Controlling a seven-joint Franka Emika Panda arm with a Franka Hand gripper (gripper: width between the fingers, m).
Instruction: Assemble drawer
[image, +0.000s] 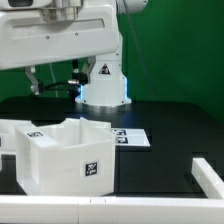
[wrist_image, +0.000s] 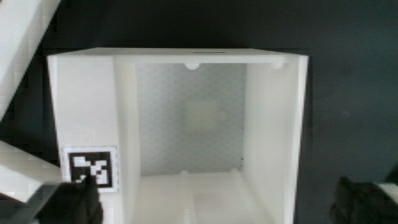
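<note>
The tall white drawer casing (image: 62, 155) stands on the black table at the exterior view's front left, with a black-and-white tag (image: 90, 167) on its side. The wrist view looks straight into its hollow inside (wrist_image: 187, 110), and a tag (wrist_image: 89, 166) shows on its wall. My gripper (image: 55, 76) hangs above the casing, well clear of it. It is open wide (wrist_image: 217, 205), with one dark fingertip (wrist_image: 71, 200) on each side of the casing's width. A white rail (image: 206, 178) lies at the exterior view's right.
The marker board (image: 126, 137) lies flat behind the casing. The arm's base (image: 102, 85) stands at the back middle. A white rail (image: 60, 211) runs along the front edge. Another white part (image: 8, 135) shows at the left edge.
</note>
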